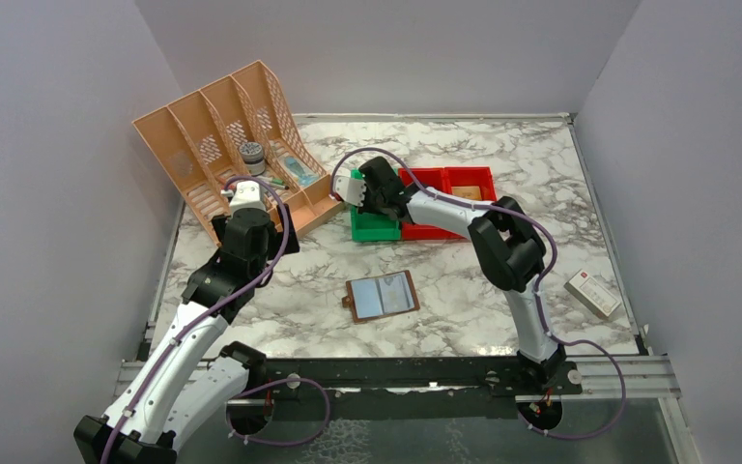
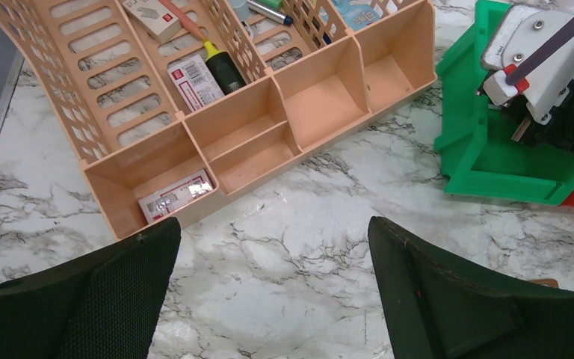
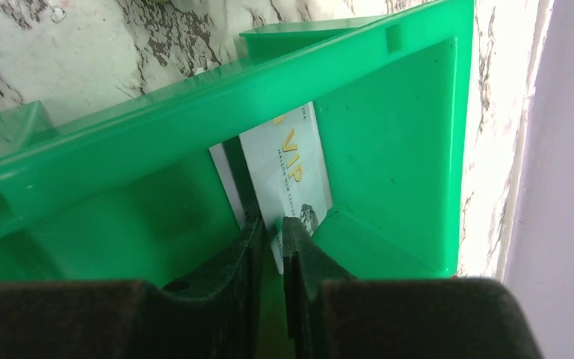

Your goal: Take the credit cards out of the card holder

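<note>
The card holder (image 1: 382, 296), a small brown wallet, lies open and flat on the marble in front of the arms, showing its pale grey-blue inside. My right gripper (image 1: 372, 198) reaches down into the green bin (image 1: 372, 227). In the right wrist view a pale credit card (image 3: 291, 164) with gold lettering stands on edge against the bin wall, its lower corner between my right gripper's (image 3: 273, 223) slightly parted fingers, with a gap on the left side. Another pale card edge (image 3: 224, 179) shows behind it. My left gripper (image 2: 273, 228) hovers wide open over bare marble, holding nothing.
A tan slotted organizer (image 1: 222, 145) with pens and packets stands at the back left, just beyond the left gripper. Red bins (image 1: 449, 184) adjoin the green bin. A white-and-red small box (image 1: 592, 293) lies near the right wall.
</note>
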Controlling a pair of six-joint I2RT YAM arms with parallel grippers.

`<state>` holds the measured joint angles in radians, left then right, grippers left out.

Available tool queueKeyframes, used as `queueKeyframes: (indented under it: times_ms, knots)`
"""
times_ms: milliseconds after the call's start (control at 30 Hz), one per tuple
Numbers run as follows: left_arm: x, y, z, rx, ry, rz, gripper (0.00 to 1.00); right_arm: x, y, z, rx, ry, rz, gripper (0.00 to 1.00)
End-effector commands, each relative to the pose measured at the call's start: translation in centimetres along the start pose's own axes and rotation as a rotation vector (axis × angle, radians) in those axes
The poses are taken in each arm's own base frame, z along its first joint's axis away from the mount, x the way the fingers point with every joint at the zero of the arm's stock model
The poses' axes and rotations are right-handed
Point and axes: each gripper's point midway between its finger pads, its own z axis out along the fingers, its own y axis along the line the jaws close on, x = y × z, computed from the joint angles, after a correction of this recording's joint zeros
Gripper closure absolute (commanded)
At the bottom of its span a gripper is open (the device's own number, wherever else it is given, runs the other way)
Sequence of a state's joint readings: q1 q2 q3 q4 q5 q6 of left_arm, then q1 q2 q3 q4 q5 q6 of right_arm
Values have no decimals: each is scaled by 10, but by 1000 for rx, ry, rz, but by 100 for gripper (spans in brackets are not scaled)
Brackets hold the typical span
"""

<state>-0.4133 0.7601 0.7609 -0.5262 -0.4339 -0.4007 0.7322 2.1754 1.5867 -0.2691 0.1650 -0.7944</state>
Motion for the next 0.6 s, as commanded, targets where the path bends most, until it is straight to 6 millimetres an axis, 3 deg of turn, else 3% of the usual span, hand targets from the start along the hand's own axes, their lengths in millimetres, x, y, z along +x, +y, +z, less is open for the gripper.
queueKeyframes:
  times_ms: [0,333,433,567]
  knots:
    - [2,5,0,-17,-1,12,1,-4,1,7,2,7,36,83]
    - [2,4,0,-12,2,13,1,-9,-6,4,25,-6,93,83]
    - [3,3,1,-6,5,16,1,-26,-21,-9,60,-76,156,83]
    - [4,0,1,9,12,18,1,-54,-44,-41,106,-193,321,83]
